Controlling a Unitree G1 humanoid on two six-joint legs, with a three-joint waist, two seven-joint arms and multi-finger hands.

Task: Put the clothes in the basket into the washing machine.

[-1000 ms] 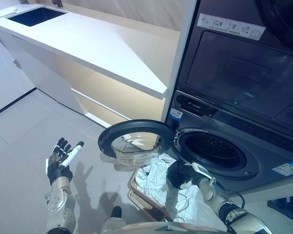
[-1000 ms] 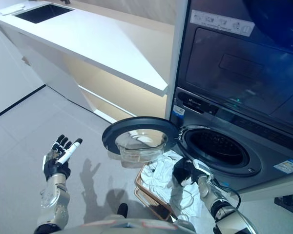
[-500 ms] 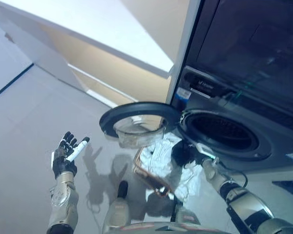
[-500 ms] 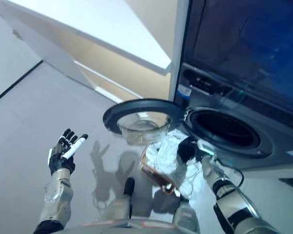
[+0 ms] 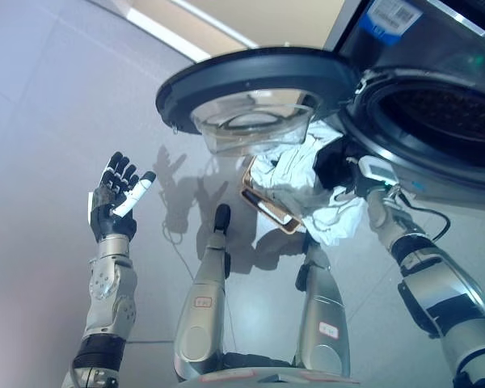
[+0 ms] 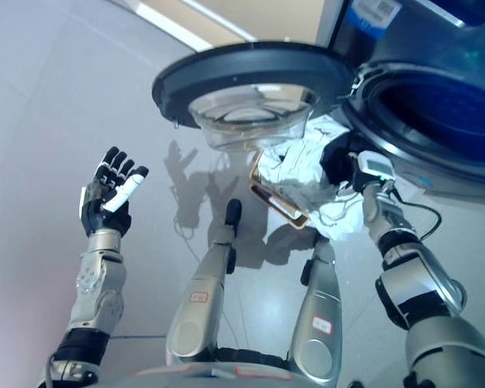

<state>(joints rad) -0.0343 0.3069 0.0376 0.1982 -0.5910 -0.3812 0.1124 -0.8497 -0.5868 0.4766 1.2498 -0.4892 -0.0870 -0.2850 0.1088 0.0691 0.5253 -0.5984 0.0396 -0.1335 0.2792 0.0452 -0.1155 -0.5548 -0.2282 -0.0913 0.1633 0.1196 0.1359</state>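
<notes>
The dark washing machine's round door [image 5: 255,81] hangs wide open, its glass bowl facing down. Right of it lies the drum opening [image 5: 444,113]. Below the door a copper-rimmed basket [image 5: 263,202] stands on the floor with crumpled white clothes [image 5: 291,174] in it. My right hand [image 5: 335,166] lowers toward the right side of that heap, fingers open, and a fold of white cloth [image 5: 339,225] droops under the wrist. My left hand [image 6: 109,194] is raised at the left over bare floor, open, far from the basket.
Grey tiled floor [image 5: 48,97] stretches left of the machine. A pale cabinet base with a white skirting strip [image 5: 202,20] runs along the top edge. The open door overhangs the basket's far side.
The camera has tipped down, so the counter has left the view. My right hand has lowered toward the clothes in the basket. My left hand keeps its raised, open pose.
</notes>
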